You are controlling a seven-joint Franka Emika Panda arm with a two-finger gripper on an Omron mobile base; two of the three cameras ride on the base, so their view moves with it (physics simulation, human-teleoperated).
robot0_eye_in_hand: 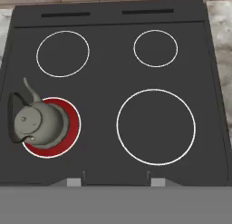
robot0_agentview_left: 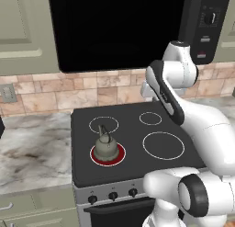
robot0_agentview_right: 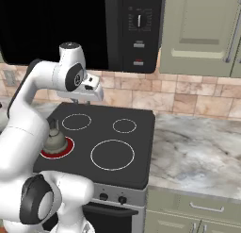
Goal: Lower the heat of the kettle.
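The pincer (robot0_agentview_right: 82, 101) hangs high over the front part of the stove (robot0_agentview_left: 133, 164), holding nothing; how wide it stands cannot be told. The kettle (robot0_agentview_left: 105, 147) sits on the glowing red front-left burner (robot0_agentview_left: 118, 157). The knobs (robot0_agentview_left: 113, 195) sit close together on the front panel, so the robot could easily turn the wrong one, or brush the hot kettle reaching down.

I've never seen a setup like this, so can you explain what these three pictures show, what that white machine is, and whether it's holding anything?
It is a white robot arm in a simulated kitchen. Two pictures come from cameras behind the arm, left and right. The third looks down from its hand, above the stove. A small grey kettle sits on the glowing red front-left burner; the other three burners are dark. Control knobs line the stove front. The gripper holds nothing; whether it is open is unclear.
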